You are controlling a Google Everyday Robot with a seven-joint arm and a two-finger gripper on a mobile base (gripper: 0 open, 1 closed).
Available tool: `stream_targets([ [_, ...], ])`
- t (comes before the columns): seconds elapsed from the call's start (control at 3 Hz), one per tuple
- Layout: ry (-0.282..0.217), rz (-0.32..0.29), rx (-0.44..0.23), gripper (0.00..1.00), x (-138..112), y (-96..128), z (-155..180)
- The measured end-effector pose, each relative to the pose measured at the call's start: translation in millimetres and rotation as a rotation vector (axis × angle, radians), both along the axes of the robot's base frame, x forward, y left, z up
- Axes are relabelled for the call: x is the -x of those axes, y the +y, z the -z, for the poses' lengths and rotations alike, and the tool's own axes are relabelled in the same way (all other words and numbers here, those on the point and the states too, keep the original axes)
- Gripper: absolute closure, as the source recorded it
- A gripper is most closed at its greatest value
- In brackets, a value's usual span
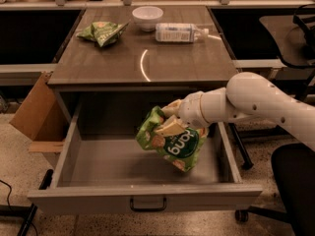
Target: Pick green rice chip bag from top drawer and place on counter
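The green rice chip bag (172,144), bright green with a dark round logo and white letters, hangs in the air above the floor of the open top drawer (123,163). My gripper (170,122) is shut on the bag's upper edge, its tan fingers (169,128) pinching the foil. My white arm reaches in from the right. The glossy wood-grain counter (162,65) lies just behind and above the drawer.
On the counter's far part lie a smaller pale green bag (102,32), a white bowl (147,16) and a plastic bottle on its side (179,32). A cardboard box (32,112) stands left of the drawer. A black chair (295,191) is at the lower right.
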State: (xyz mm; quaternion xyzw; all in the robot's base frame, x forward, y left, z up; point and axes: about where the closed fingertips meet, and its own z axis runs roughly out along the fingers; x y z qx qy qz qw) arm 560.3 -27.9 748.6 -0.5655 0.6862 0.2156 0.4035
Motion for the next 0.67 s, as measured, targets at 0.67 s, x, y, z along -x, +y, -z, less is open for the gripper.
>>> stream_targets([
  [0.67,-0.107,0.027,0.036,1.00,-2,-8,-36],
])
